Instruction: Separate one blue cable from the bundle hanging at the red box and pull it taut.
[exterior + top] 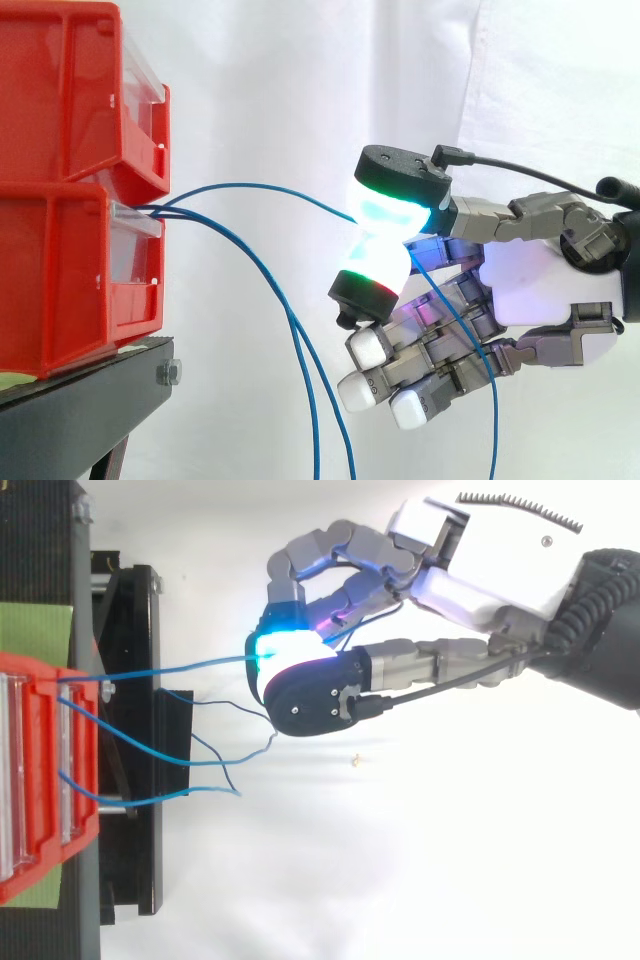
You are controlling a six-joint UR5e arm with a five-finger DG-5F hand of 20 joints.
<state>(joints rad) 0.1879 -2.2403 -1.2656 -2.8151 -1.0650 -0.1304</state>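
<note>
white curtain (300, 80) hung behind the red bins (60, 250), and at three o'clock of them the hand (535, 285) pinched one blue cable (255, 185) between its glowing pads (392, 212).

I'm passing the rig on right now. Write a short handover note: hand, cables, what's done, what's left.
Hand: shut on one blue cable, pinched between two glowing pads, out to the side of the red box.
Cables: the pinched one runs from the box front across to the hand. The other blue cables hang down from the box, apart from it.
Done: one cable separated and gripped.
Left: it bows slightly, so it's likely not taut yet. Pull further from the box.
</note>
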